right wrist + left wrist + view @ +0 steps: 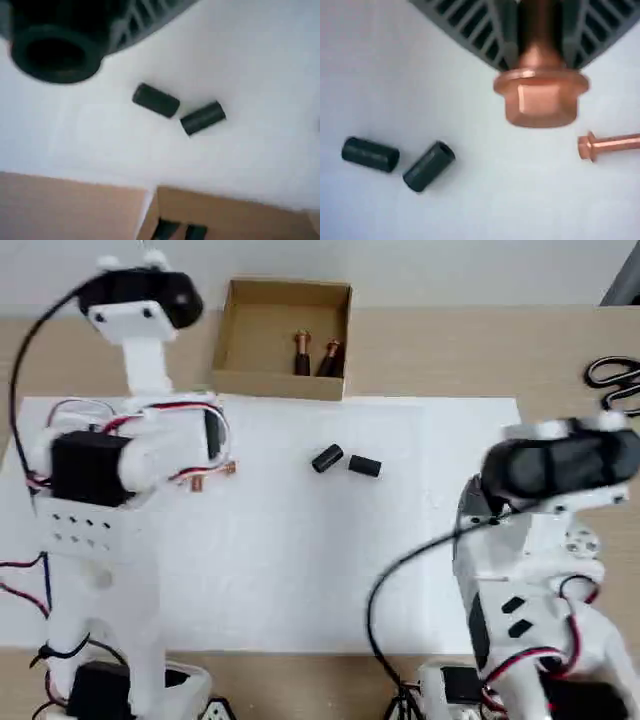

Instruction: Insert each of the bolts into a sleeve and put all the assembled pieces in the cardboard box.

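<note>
nearest the bases, two arms stand over a white sheet [300, 570] spread on a wooden table [450, 350]. the left gripper [540, 35] is clenched on the shank of a copper bolt [540, 97]. the bolt's flanged hex head sticks out past the dark ribbed jaws, above the left part of the sheet. near it a loose bolt [610, 145] lies on its side on the sheet, apart from the held one.

the right gripper [65, 32] hangs over the right part of the sheet, grasping a black held sleeve [55, 52] whose open bore faces the wrist camera.

farther out, toward the middle of the sheet, two more black sleeves lie on their sides. a tilted sleeve [327, 458] is on the side nearer the left arm, and a level sleeve [365, 466] is just beside it; the two do not touch.

beyond the sheet's far edge sits the open cardboard box [260, 340]. inside it, toward its right wall, are two assembled pieces, a first piece [302, 352] and a second piece [331, 357]. they lie side by side, each a dark sleeve with a copper head showing at its far end.

a pair of scissors [612, 378] lies at the table's far right edge.
</note>
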### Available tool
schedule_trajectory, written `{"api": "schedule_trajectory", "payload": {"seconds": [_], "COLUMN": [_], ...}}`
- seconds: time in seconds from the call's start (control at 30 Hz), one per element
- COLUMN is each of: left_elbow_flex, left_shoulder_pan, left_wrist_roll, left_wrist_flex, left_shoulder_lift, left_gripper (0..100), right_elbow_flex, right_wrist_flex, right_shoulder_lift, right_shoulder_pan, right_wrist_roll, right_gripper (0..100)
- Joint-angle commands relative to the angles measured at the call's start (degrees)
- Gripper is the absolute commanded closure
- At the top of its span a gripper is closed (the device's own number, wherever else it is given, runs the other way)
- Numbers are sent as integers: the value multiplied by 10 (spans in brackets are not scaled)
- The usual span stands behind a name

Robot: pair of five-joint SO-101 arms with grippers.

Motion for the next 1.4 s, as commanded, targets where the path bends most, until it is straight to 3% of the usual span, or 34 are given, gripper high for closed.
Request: {"api": "schedule_trajectory", "payload": {"seconds": [0.0, 0.13, 0.37, 0.67, 0.9, 1.1, 1.23, 1.37], "left_elbow_flex": [0, 0, 3, 3, -57, 33, 98, 250], "left_shoulder_pan": [20, 39, 91, 144, 198, 202, 198, 198], "left_wrist_roll": [14, 71, 76, 99, 75, 63, 59, 56], "left_wrist_flex": [-7, -8, -72, -178, -143, -138, -187, -258], "left_shoulder_lift": [-23, -22, -23, -23, -138, -251, -337, -392], "left_gripper": [994, 994, 994, 994, 994, 994, 994, 994], "right_elbow_flex": [120, 250, 409, 527, 549, 549, 549, 557], "right_wrist_flex": [-115, -187, -298, -376, -371, -371, -371, -371], "right_shoulder_lift": [-96, -193, -252, -257, -258, -258, -258, -258], "right_shoulder_pan": [-51, -151, -158, -160, -224, -230, -231, -231], "right_wrist_roll": [-101, -79, 2, -2, -2, -2, -2, -2], "right_gripper": [995, 995, 995, 995, 995, 995, 995, 995]}}
